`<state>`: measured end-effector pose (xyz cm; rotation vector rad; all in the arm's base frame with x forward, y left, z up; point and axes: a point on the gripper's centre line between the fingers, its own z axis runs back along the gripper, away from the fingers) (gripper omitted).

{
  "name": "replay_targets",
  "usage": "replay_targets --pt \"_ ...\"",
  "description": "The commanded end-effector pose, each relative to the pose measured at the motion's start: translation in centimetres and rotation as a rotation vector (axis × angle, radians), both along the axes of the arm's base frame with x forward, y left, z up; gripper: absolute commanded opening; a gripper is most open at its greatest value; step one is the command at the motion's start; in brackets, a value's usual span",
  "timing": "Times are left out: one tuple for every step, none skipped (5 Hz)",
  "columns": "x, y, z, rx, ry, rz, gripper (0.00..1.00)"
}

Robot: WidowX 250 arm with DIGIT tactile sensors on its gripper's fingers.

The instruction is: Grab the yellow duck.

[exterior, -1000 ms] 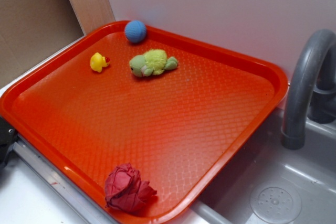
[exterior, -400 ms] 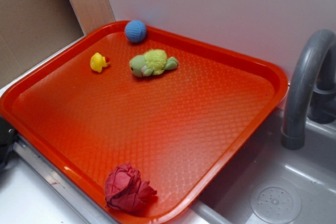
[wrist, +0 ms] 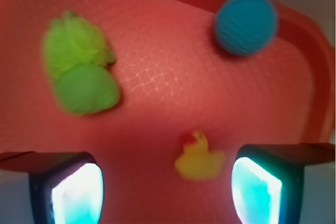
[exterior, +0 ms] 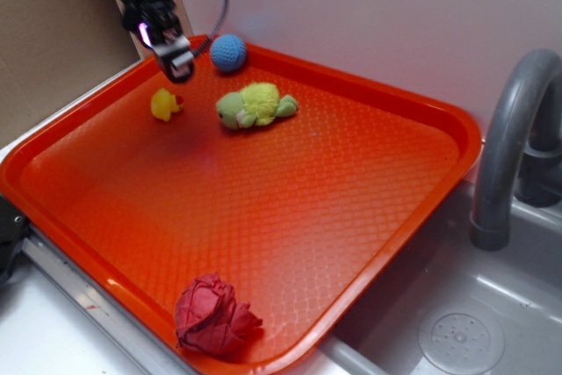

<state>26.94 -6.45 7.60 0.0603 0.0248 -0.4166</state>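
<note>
The end effector (wrist: 168, 182) is held released above the yellow duck (wrist: 199, 160), fingers spread so the duck can be straddled. The duck lies on the red tray (exterior: 378, 208), apart from the blue ball (exterior: 227, 53) and plush turtle (exterior: 255, 104).

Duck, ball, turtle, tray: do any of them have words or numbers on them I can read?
No text shows in either view.
Duck: plain yellow, no words.
Ball: plain blue.
Turtle: plain green and yellow plush.
Tray: only a diamond pattern.
Red cloth: nothing written.
Gripper: no label readable; the wrist view is blurred.
</note>
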Motion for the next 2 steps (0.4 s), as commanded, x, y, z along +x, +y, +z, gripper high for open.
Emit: replay_targets --pt "-3.7 3.3 4.8 -0.056 -0.120 -0.030 1.00" --pt "-2.8 3.9 1.6 -0.045 -0.135 0.012 1.00"
